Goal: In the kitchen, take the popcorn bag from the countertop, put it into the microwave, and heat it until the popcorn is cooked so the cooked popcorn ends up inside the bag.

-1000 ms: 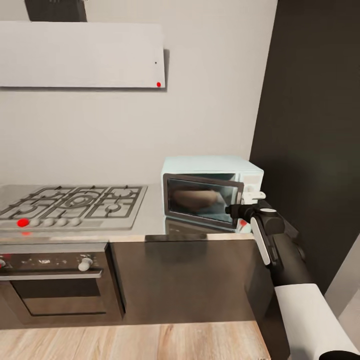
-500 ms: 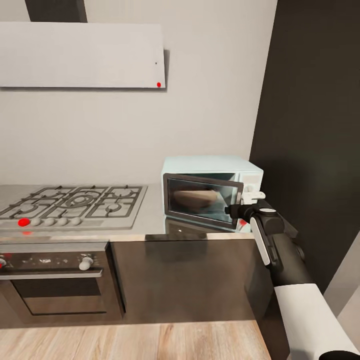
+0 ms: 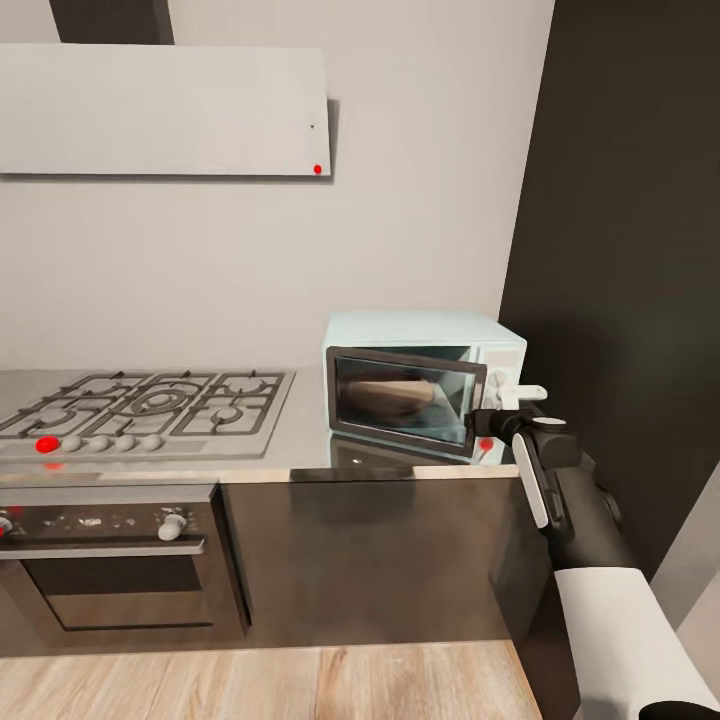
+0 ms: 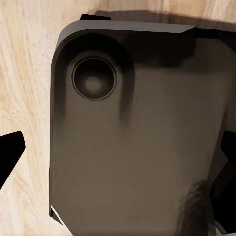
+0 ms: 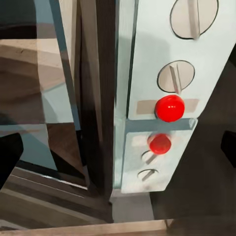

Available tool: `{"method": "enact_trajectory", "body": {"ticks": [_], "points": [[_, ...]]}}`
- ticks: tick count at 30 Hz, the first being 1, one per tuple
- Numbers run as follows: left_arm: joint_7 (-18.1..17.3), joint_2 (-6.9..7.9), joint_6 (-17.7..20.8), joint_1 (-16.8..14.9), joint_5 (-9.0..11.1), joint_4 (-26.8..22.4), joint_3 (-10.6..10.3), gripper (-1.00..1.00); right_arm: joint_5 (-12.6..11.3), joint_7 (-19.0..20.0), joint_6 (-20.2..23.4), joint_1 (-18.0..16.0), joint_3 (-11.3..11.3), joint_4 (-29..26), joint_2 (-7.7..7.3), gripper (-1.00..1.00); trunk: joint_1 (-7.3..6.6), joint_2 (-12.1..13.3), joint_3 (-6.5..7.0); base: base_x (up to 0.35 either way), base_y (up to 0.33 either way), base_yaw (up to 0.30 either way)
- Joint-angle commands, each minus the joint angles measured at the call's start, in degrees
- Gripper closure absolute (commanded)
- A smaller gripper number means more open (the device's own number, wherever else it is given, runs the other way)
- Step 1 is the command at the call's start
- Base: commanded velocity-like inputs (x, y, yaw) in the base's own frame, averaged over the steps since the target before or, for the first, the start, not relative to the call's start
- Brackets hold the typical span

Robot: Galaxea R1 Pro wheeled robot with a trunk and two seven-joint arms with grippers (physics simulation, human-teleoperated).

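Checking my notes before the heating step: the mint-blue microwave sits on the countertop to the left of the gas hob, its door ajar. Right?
One slip: the microwave stands to the right of the gas hob, not left, as the head view shows. It is on the countertop, and its door does look slightly ajar.

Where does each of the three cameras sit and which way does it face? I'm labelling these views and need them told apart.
Head view: high on the robot, looking forward and down at the countertop, the microwave and the hob; the right arm reaches toward the microwave's panel.
Left wrist view: on the left arm, facing down at a dark rounded panel over the wooden floor; dark jaw tips sit at the edges.
Right wrist view: on the right arm, close to the microwave's red button and white knobs.
Shared: the head and right wrist views both show the microwave.
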Motion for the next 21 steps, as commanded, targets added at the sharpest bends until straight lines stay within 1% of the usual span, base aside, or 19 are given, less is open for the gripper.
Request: {"method": "enact_trajectory", "body": {"ticks": [1,5,7,8,9,10,11,14,15,21], "points": [[0.0,-0.01,-0.1,0.0,0.5,-0.1,0.1,-1.00,0.2,0.1,0.3,0.0,0.0,-0.1,-0.02,-1.00,0.00,0.0,-0.05,0.000,0.000,0.000],[0.0,-0.01,-0.1,0.0,0.5,-0.1,0.1,-1.00,0.2,0.5,0.6,0.0,0.1,-0.1,-0.09,-1.00,0.00,0.0,-0.05,0.000,0.000,0.000],[0.0,-0.01,-0.1,0.0,0.5,-0.1,0.1,-1.00,0.1,3.6,0.7,0.0,0.1,-0.1,-0.14,-1.00,0.00,0.0,-0.05,0.000,0.000,0.000],[0.0,-0.01,-0.1,0.0,0.5,-0.1,0.1,-1.00,0.2,6.9,0.8,0.0,0.1,-0.1,-0.65,-1.00,0.00,0.0,-0.05,0.000,0.000,0.000],[0.0,-0.01,-0.1,0.0,0.5,-0.1,0.1,-1.00,0.2,9.0,0.8,0.0,0.1,-0.1,-1.41,-1.00,0.00,0.0,-0.05,0.000,0.000,0.000],[0.0,-0.01,-0.1,0.0,0.5,-0.1,0.1,-1.00,0.2,11.6,0.8,0.0,0.1,-0.1,-3.02,-1.00,0.00,0.0,-0.05,0.000,0.000,0.000],[0.0,-0.01,-0.1,0.0,0.5,-0.1,0.1,-1.00,0.2,13.4,0.8,0.0,0.1,-0.2,-4.95,-1.00,0.00,0.0,-0.05,0.000,0.000,0.000],[0.0,-0.01,-0.1,0.0,0.5,-0.1,0.1,-1.00,0.0,14.5,0.8,0.0,0.1,-0.2,-7.75,-1.00,0.00,0.0,-0.05,0.000,0.000,0.000],[0.0,-0.04,-0.1,0.0,0.5,-0.1,0.1,-1.00,0.0,14.6,0.8,0.0,0.1,-0.2,-8.34,-1.00,0.00,0.0,-0.05,0.000,0.000,0.000],[0.0,-0.05,-0.1,0.0,0.5,-0.1,0.1,-1.00,0.1,14.2,0.8,0.0,-0.3,0.0,-9.95,-1.00,0.00,0.0,-0.05,0.000,0.000,0.000]]}}
